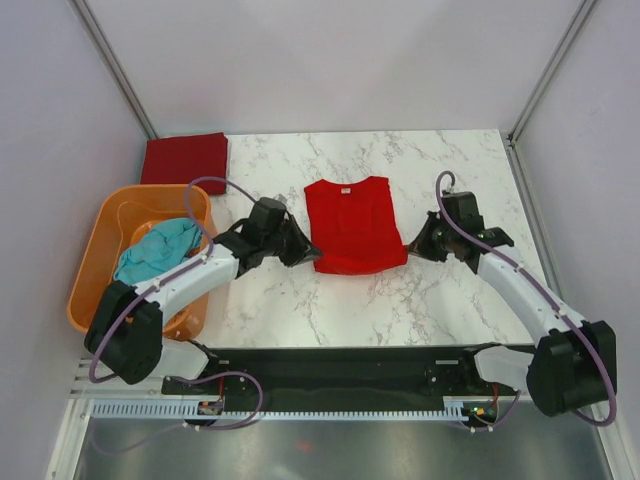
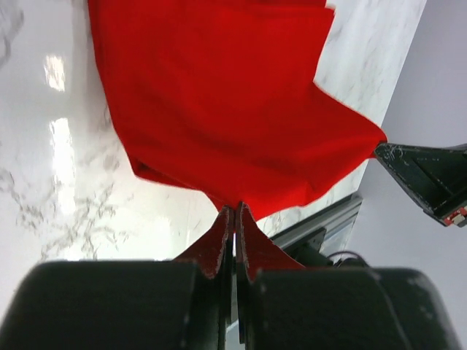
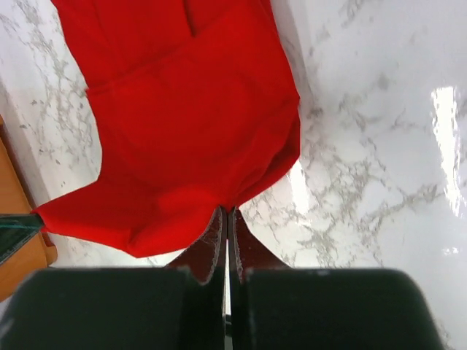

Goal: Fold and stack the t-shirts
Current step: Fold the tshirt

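The bright red t-shirt (image 1: 352,223) lies on the marble table, its sides folded in, neck toward the far side. My left gripper (image 1: 313,254) is shut on its near left hem corner (image 2: 235,197). My right gripper (image 1: 405,247) is shut on its near right hem corner (image 3: 228,204). Both corners are pinched at the fingertips with the hem lifted slightly. The maroon t-shirt (image 1: 184,158) lies folded at the far left corner. The teal t-shirt (image 1: 152,250) lies crumpled in the orange basket (image 1: 92,268).
The orange basket stands at the left edge beside my left arm. Grey walls enclose the table on three sides. The black base rail (image 1: 340,372) runs along the near edge. My right gripper's fingers show at the right of the left wrist view (image 2: 427,175).
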Robot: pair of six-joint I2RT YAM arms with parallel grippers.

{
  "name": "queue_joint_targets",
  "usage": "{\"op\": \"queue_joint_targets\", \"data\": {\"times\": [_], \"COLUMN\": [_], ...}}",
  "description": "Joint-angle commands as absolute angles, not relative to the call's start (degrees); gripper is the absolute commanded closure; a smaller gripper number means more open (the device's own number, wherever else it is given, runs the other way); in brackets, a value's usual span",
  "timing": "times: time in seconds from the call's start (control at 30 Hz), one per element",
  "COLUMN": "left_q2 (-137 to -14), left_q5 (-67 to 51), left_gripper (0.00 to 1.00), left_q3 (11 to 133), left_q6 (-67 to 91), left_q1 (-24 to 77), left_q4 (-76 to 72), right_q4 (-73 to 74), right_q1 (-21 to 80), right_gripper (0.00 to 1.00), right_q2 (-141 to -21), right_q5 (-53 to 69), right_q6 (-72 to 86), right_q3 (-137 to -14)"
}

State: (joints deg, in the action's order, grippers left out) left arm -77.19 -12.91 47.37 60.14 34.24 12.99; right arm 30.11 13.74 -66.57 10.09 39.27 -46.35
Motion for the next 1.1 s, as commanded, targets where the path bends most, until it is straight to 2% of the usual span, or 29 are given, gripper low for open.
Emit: {"op": "queue_joint_targets", "data": {"times": [0.0,0.3,0.6,0.73,1.03,1.07], "left_q2": [-80.59,-97.35,-114.58,-121.8,-136.21,-138.41], "left_q5": [-11.43,-14.41,-17.4,-17.32,-17.48,-18.01], "left_gripper": [0.98,0.98,0.98,0.98,0.98,0.98], "left_q3": [55.7,74.49,95.16,101.24,116.53,118.54], "left_q6": [55.38,48.62,46.84,47.02,45.0,45.0], "left_q1": [30.94,21.9,17.5,15.38,12.83,12.57], "left_q4": [13.36,13.71,13.8,13.71,13.62,13.62], "right_q4": [28.48,29.44,28.48,24.35,14.77,14.68], "right_q1": [13.45,10.02,9.05,9.05,8.53,8.35], "right_gripper": [1.0,1.0,1.0,1.0,1.0,0.97], "right_q2": [-71.97,-95.5,-117.49,-126.71,-137.53,-138.51], "right_q5": [8.09,9.31,16.42,19.07,18.81,18.81], "right_q6": [36.31,32.17,31.46,30.68,31.99,32.25], "right_q3": [-55.43,-81.7,-106.67,-113.45,-121.28,-122.07]}}
